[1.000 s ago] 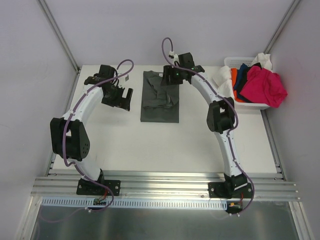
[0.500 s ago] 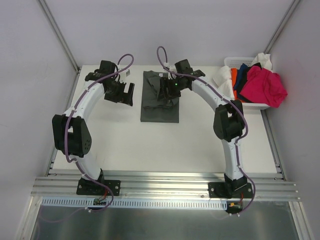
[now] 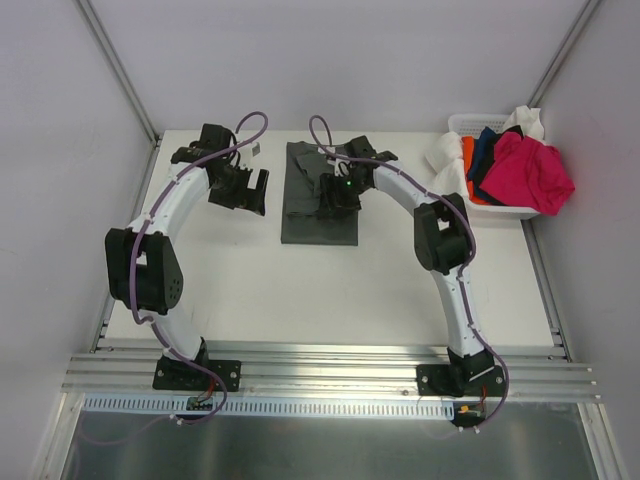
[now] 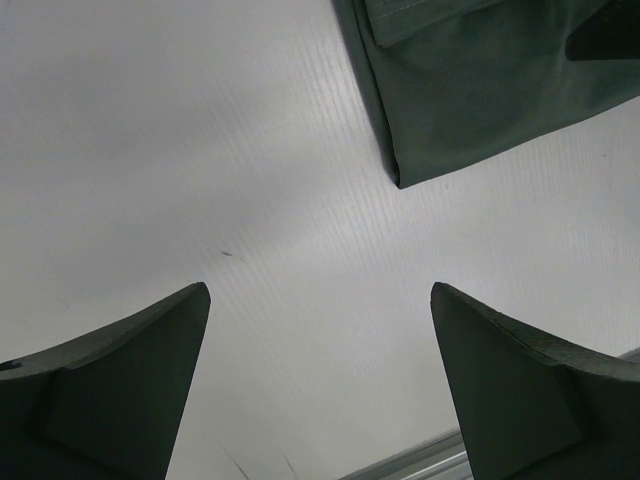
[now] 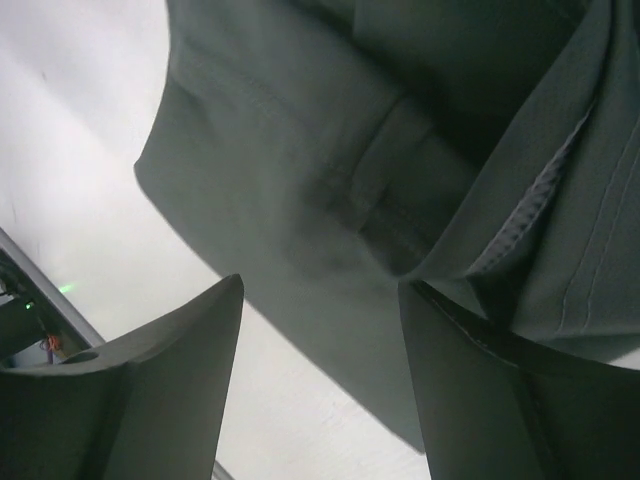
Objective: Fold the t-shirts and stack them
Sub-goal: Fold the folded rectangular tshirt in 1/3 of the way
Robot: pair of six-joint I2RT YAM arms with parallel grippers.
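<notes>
One charcoal t-shirt (image 3: 318, 212) lies partly folded on the bench (image 3: 300, 290), toward its far side and about midway between the two arms. Its long axis runs from the far edge toward the arm bases, so it reads as a tall, narrow slab from above.

The right pincer (image 3: 330, 197) hangs directly over the right part of that shirt, near its middle. Its wrist camera shows the jaws standing well apart, with grey cloth (image 5: 280, 180) filling the gap beneath them. A raised flap with a stitched hem sits right against one finger (image 5: 480, 390). I cannot tell whether the flap is merely leaning there or is caught on it.

The left pincer (image 3: 258, 193) is just off the shirt's left long edge, over bare bench. Its jaws are spread wide around nothing. Its wrist camera catches only a folded corner of the shirt (image 4: 470, 100), up and to the right of the fingers.

So the right arm is the one on the cloth, and the left would have to travel sideways, to its own right, to reach it. My guess is that the next fold goes across the short axis.

Several more shirts, a magenta one (image 3: 530, 170) on top, are heaped in the white basket (image 3: 455, 122) at the far right corner. They are well apart from both pincers.
</notes>
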